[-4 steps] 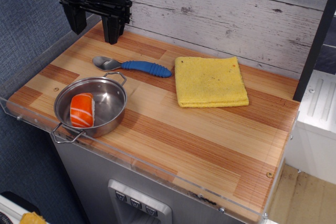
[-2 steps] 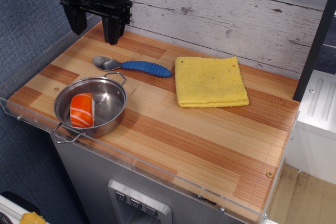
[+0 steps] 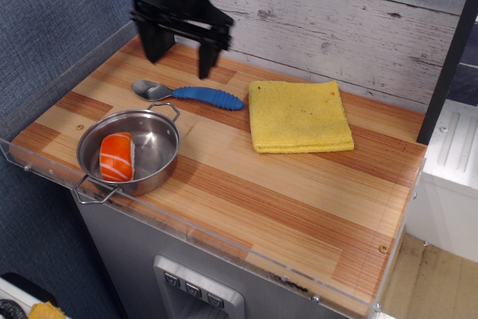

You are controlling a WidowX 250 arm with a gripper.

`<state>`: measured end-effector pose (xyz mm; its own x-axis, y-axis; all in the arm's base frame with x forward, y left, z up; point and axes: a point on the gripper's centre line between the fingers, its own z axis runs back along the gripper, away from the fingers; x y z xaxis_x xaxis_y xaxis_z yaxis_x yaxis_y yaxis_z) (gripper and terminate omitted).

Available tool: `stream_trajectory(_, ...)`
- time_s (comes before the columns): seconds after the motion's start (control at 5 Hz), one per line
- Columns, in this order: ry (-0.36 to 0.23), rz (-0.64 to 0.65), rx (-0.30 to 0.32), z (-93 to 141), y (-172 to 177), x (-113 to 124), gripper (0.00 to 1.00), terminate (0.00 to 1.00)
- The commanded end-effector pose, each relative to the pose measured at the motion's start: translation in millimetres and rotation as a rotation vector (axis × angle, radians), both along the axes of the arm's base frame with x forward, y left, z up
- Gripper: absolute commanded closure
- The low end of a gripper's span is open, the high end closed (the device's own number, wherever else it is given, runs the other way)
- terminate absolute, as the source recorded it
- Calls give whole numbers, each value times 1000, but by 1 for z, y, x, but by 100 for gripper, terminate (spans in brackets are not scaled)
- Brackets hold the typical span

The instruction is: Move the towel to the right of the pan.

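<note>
The yellow towel (image 3: 299, 116) lies flat and folded on the wooden table at the back right. The steel pan (image 3: 131, 149) sits at the front left with an orange and white salmon sushi piece (image 3: 116, 157) inside it. My black gripper (image 3: 179, 57) hangs open and empty above the back of the table, over the spoon and to the left of the towel. Its two fingers point down, well apart.
A metal spoon with a blue handle (image 3: 188, 94) lies between the pan and the towel, behind the pan. A clear plastic rim (image 3: 224, 248) runs along the table's front and left edges. A plank wall stands behind.
My gripper has moved to the right along the back of the table, toward the towel. The towel, pan and spoon have not moved.
</note>
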<state>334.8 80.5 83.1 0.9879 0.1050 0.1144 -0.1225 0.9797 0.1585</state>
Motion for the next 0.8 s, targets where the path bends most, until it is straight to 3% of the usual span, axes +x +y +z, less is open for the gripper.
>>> stream_trajectory(0.0, -56, -46, -9, 3, -60, 27, 0, 0)
stream_trajectory(0.2, -60, 65, -32, -8, -86, 43, 0, 0)
stream_trajectory(0.6, -20, 104, -66, -36, -104, 61, 0, 0)
